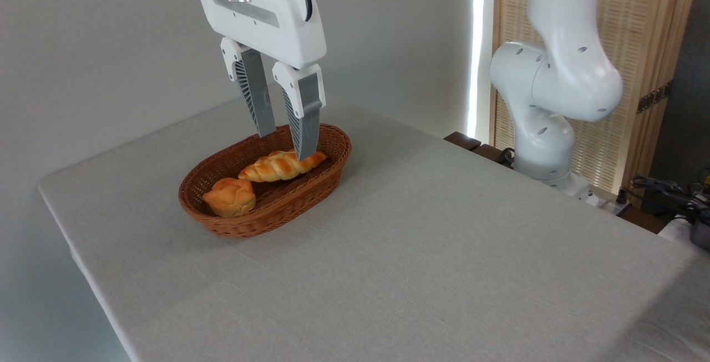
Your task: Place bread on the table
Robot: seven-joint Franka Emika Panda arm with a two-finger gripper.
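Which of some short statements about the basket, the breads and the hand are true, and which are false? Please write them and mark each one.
1. The loaf lies in the basket. True.
2. The hand is shut on the loaf. False: its fingers are apart, above the loaf's right end.
3. A bun sits at the basket's left end. True.
4. The basket is blue plastic. False: it is brown wicker.
5. The loaf is already on the table. False: it is still in the basket.
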